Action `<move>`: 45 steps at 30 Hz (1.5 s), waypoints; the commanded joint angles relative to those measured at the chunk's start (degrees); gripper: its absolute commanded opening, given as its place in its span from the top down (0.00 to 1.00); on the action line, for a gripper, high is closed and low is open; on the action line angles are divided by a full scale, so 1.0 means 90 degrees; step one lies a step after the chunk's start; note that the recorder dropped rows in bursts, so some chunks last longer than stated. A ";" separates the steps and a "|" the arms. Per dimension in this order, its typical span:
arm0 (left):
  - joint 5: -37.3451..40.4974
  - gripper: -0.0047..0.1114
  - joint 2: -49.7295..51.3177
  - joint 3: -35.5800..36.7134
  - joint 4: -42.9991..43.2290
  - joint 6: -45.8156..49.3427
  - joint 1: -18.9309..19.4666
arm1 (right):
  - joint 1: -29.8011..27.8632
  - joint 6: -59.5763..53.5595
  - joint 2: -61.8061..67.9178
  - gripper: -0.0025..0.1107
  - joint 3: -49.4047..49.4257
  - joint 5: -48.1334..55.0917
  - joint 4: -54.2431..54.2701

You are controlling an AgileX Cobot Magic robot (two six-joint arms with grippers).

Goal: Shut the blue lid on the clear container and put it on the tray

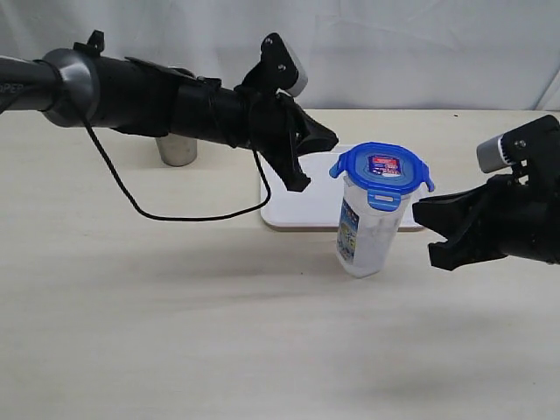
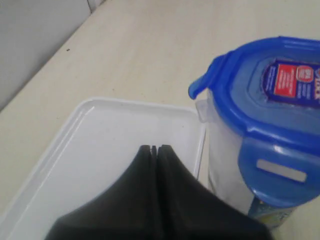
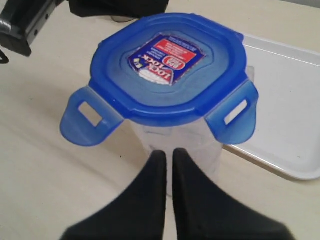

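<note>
The clear container (image 1: 366, 232) stands upright on the table just in front of the white tray (image 1: 306, 197). The blue lid (image 1: 381, 171) rests on top of it with its snap flaps sticking outward, sticker side up. My left gripper (image 1: 297, 179) hovers above the tray's left part, shut and empty, a short way left of the lid. My right gripper (image 1: 429, 229) is shut and empty, just right of the container at mid height. In the right wrist view the lid (image 3: 167, 67) and container (image 3: 185, 142) sit right ahead of the fingertips (image 3: 161, 156).
A grey steel tumbler (image 1: 178, 149) stands at the back left, partly behind my left arm. A black cable (image 1: 166, 214) loops down from that arm onto the table. A white curtain backs the table.
</note>
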 commanded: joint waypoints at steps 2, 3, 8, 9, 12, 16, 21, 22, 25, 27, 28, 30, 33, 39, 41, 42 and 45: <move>0.0404 0.96 0.0084 -0.0034 0.0004 0.0181 -0.0025 | -0.0013 0.0049 0.0021 0.94 0.0032 -0.0049 -0.0077; 0.0418 0.96 0.0084 -0.0034 0.0004 0.0181 -0.0025 | -0.0013 0.0038 0.0021 0.94 0.0032 -0.0029 -0.0065; 0.0185 0.96 0.0084 -0.0034 0.0356 0.0021 -0.0025 | -0.0013 -0.0027 0.0021 0.94 0.0032 0.0241 -0.0023; 0.0147 0.96 0.0084 -0.0034 0.0405 0.0010 -0.0025 | -0.0013 -0.0027 0.0021 0.94 0.0018 0.0307 -0.0023; 0.0132 0.96 0.0069 0.0036 0.0507 -0.0036 -0.0025 | -0.0013 -0.0275 0.0021 0.94 0.0018 0.0389 0.0278; 0.0132 0.96 -0.0007 0.0037 0.0609 -0.0115 -0.0025 | -0.0013 -0.0667 0.0021 0.94 0.0018 0.0403 0.0688; 0.0129 0.96 -0.0158 0.0046 0.0654 -0.0205 -0.0025 | -0.0013 -0.0684 0.0021 0.94 0.0018 0.0490 0.0690; 0.0116 0.96 -0.0185 0.0046 0.0741 -0.0301 -0.0025 | -0.0013 -0.0684 0.0021 0.94 0.0018 0.0525 0.0711; 0.0103 0.96 -0.0213 0.0046 0.1046 -0.0552 -0.0025 | -0.0013 -0.0888 0.0021 0.94 0.0018 0.0635 0.0977; 0.0103 0.96 -0.0213 0.0046 0.1316 -0.0790 -0.0025 | -0.0013 -0.0906 0.0021 0.94 0.0018 0.0622 0.1007; 0.0103 0.96 -0.0213 0.0046 0.1448 -0.0909 -0.0025 | -0.0013 -0.0917 0.0021 0.94 0.0018 0.0610 0.1007; 0.0103 0.96 -0.0213 0.0046 0.1595 -0.1010 -0.0025 | -0.0013 -0.0975 0.0021 0.94 0.0018 0.0610 0.1007; 0.0140 0.96 -0.0225 0.0046 0.1628 -0.1094 -0.0025 | -0.0013 -0.0990 0.0021 0.94 0.0018 0.0610 0.1007; -0.0072 0.96 -0.0249 0.0046 0.1612 -0.1106 -0.0025 | -0.0013 -0.1431 0.0201 0.94 0.0018 0.0610 0.1486; -0.0352 0.96 -0.0275 0.0046 0.1567 -0.1088 -0.0025 | -0.0013 -0.1431 0.0290 0.94 0.0018 0.0610 0.1500; -0.0377 0.96 -0.0275 0.0035 0.1454 -0.0989 -0.0025 | -0.0013 -0.1431 0.0307 0.94 0.0018 0.0610 0.1511; -0.0381 0.96 -0.0275 0.0035 0.0791 -0.0408 -0.0025 | -0.0013 -0.1431 0.0315 0.94 0.0018 0.0596 0.1511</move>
